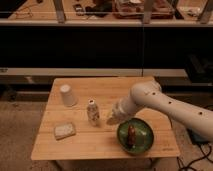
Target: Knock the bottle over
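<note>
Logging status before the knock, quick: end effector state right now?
End effector: close beside the upright bottle, raised over the table; open or closed cannot be told.

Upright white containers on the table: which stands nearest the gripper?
The slim bottle with the mottled label, just beside the gripper; the plain tapered paper cup stands farther off.

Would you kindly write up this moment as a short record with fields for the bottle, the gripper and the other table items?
bottle: upright near the table's middle, not yet knocked over
gripper: raised over the table, just picture-right of the bottle; contact unclear
cup: white, behind and picture-left of the bottle
pale pad: front left, lying flat
green bowl: front right, holds a brown item
table: wooden
</note>
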You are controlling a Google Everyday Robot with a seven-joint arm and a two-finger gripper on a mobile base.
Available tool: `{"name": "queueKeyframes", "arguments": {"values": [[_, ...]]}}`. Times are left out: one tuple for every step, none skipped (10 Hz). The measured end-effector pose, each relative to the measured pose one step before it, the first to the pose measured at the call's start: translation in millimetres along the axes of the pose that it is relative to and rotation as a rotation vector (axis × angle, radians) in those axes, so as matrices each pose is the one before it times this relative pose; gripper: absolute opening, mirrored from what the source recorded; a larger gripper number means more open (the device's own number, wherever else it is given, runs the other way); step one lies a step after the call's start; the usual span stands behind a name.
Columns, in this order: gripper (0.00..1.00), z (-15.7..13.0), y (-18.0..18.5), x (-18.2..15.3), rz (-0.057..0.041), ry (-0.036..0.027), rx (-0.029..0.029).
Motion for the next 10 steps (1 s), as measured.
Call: {"name": "queueKeyframes", "arguments": {"values": [[0.03,5.91,7.0,-8.71,0.02002,-0.03498,0.01664],[0.0,8.19,9.83,-7.36,0.0299,-0.03331,0.03319],[0.0,9.6,9.0,-6.46,0.02461,-0.0333,0.04447],[0.0,7.25,2.93,-2.78,0.00233,-0.02047,0.02547],[0.0,7.77,-0.87,-1.38,-0.00966,-0.01842,0.02031],[0.0,6.86,-3.12,-0.27,-0.01583,-0.0152,0.01118],[0.0,8.15,-3.68,0.86,-0.01741,-0.01532,0.00433],[0.0,7.77,-3.85,1.96,-0.01493,-0.01261,0.00207],[0.0,6.9,-2.34,2.42,-0.00934,-0.01021,0.00272],[0.0,5.82,-1.85,2.17,-0.00494,-0.00869,0.00759]]}}
